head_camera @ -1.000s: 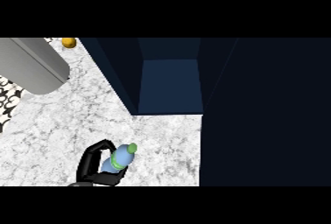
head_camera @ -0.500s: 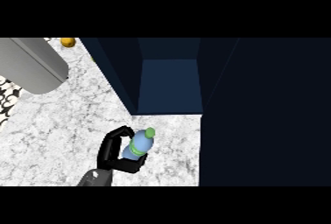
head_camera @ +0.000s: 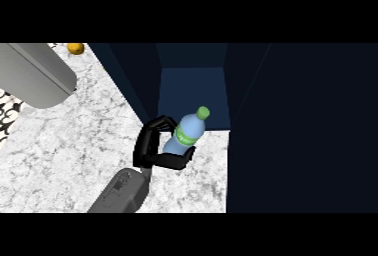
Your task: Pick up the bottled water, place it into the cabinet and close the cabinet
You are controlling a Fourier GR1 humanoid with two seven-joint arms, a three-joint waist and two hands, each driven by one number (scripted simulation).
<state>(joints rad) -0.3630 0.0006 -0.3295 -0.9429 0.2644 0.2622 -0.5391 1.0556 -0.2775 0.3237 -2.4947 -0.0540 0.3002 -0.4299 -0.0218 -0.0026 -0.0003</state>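
The bottled water (head_camera: pixel 186 134) is light blue with a green label and a green cap (head_camera: pixel 203 112). My left hand (head_camera: pixel 150 150) is shut on it, its black fingers curled round the body from the left. The bottle tilts with its cap pointing into the mouth of the dark blue cabinet (head_camera: pixel 193 92), which stands open on the marble counter (head_camera: pixel 66 145). The bottle's top overlaps the cabinet's front edge. A wide dark door panel (head_camera: pixel 303 130) fills the view's right side. My right hand shows nowhere.
A large grey rounded object (head_camera: pixel 33 75) lies at the upper left. A small orange fruit (head_camera: pixel 74 48) sits behind it at the top edge. A black-and-white patterned thing (head_camera: pixel 6 116) shows at the left edge.
My left hand has carried the bottle away from me and to the right, from the open counter up to the cabinet's opening. The bottle now tilts toward the opening.
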